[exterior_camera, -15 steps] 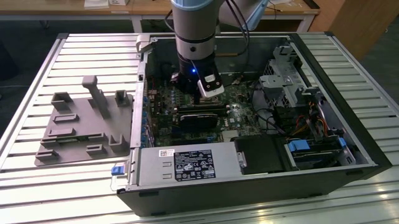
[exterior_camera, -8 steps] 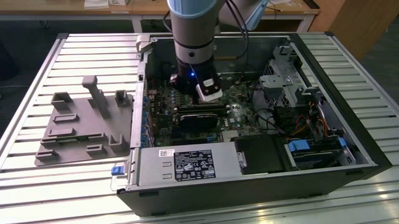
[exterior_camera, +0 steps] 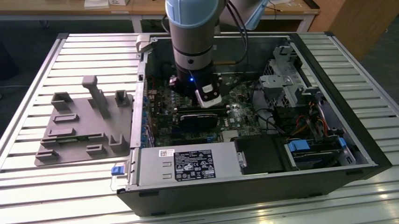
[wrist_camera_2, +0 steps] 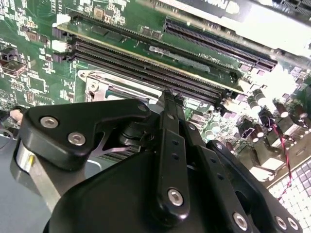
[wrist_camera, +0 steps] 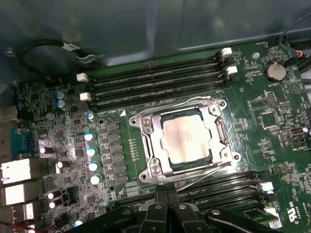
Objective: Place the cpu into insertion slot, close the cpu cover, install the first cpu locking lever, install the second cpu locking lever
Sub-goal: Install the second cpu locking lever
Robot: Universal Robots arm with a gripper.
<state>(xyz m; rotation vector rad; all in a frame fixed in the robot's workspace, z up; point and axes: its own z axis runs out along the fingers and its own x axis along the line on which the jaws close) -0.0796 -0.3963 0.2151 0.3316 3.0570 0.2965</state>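
We are finding the cpu [wrist_camera: 187, 141] sitting in the insertion slot [wrist_camera: 151, 127], the cpu cover [wrist_camera: 219, 130] lying closed; the gripper [wrist_camera: 168, 198] is hovering beside it, fingers together, gripping nothing.

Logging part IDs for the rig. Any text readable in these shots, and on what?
Little reads cleanly.
Power supply label: print too small.
White sticker beside it: blurred.
Motherboard silkscreen: UL mark, the rest too small.
Cpu top: no print legible.
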